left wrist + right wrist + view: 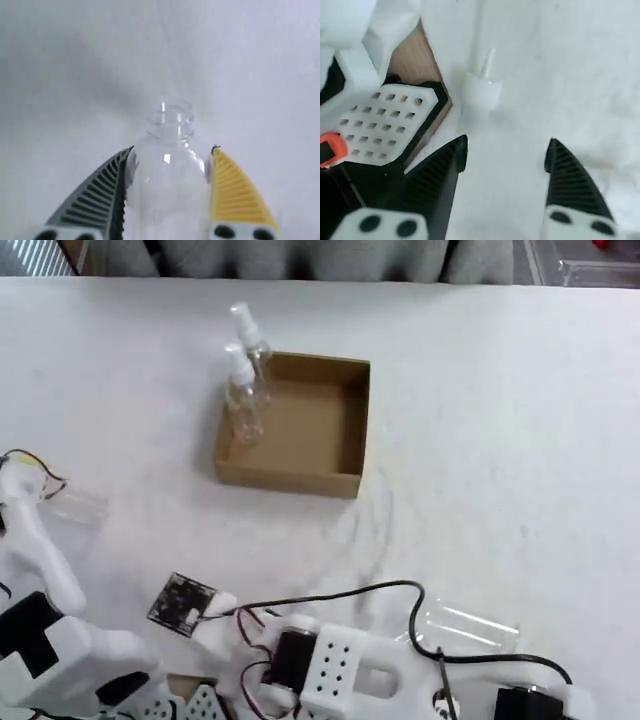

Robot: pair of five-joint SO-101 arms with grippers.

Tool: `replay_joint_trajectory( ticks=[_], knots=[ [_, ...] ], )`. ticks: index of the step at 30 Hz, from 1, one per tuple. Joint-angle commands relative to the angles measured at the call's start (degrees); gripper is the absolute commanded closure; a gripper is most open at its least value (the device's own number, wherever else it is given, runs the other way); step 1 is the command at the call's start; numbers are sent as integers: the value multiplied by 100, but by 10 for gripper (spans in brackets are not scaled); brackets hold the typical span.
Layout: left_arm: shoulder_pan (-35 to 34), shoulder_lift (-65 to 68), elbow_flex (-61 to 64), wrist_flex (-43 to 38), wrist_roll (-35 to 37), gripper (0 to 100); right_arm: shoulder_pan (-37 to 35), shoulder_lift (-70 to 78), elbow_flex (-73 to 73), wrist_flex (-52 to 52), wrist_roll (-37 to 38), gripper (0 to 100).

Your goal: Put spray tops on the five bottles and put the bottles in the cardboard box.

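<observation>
White table (520,440), clear container (580,265) beyond.

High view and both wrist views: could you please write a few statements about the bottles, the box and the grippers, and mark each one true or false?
1. The held bottle in the left gripper already wears a spray top. False: its neck is open and bare.
2. Two capped bottles stand upright at the left side of the cardboard box. True.
3. The right gripper is shut on a spray top. False: it is open, and the spray top lies on the table beyond its fingertips, untouched.
4. A loose bottle lies on the table, apart from the box. True.
</observation>
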Motion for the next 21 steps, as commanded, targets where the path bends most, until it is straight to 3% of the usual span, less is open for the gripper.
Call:
replay_joint_trajectory(
  ticks=[1,12,21],
  knots=[
    [-189,-48,-378,9,97,978,-189,-101,0,-207,-193,734],
    [-400,-13,-484,9,97,978,-435,-92,826,-1763,-185,733],
    [-462,-40,-484,53,97,978,-198,716,756,-2316,-149,734]
  ],
)
